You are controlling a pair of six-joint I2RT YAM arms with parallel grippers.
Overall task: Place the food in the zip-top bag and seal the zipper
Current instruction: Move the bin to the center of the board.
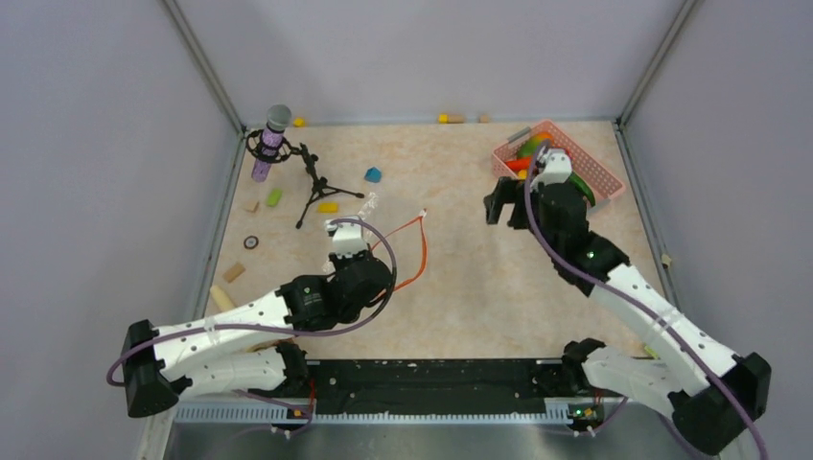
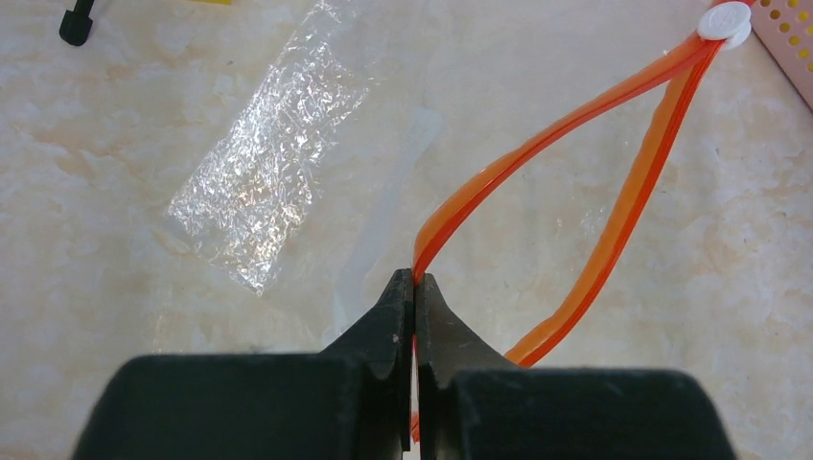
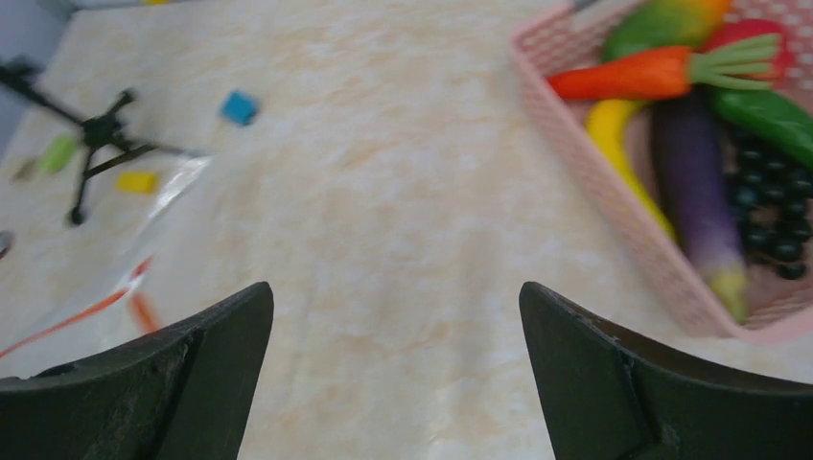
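Orange zipper (image 2: pixel 561 129) is getting pinched by L gripper (image 2: pixel 414 287), jaws clamping tight on the strip; clear bag (image 2: pixel 268 182) is lying on table (image 2: pixel 115 144), mouth gaping. R gripper (image 3: pixel 393 292) is hovering spread wide beside pink basket (image 3: pixel 594 163), food (image 3: pixel 695 182) sitting inside it

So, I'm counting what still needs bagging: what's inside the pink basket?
A carrot, banana, eggplant, grapes, a green piece and a red piece; anything underneath them is covered.

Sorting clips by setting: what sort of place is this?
Likely a robot lab test cell: plain grey walls enclose the tabletop, a microphone stands on a tripod, toy food lies in a pink basket.
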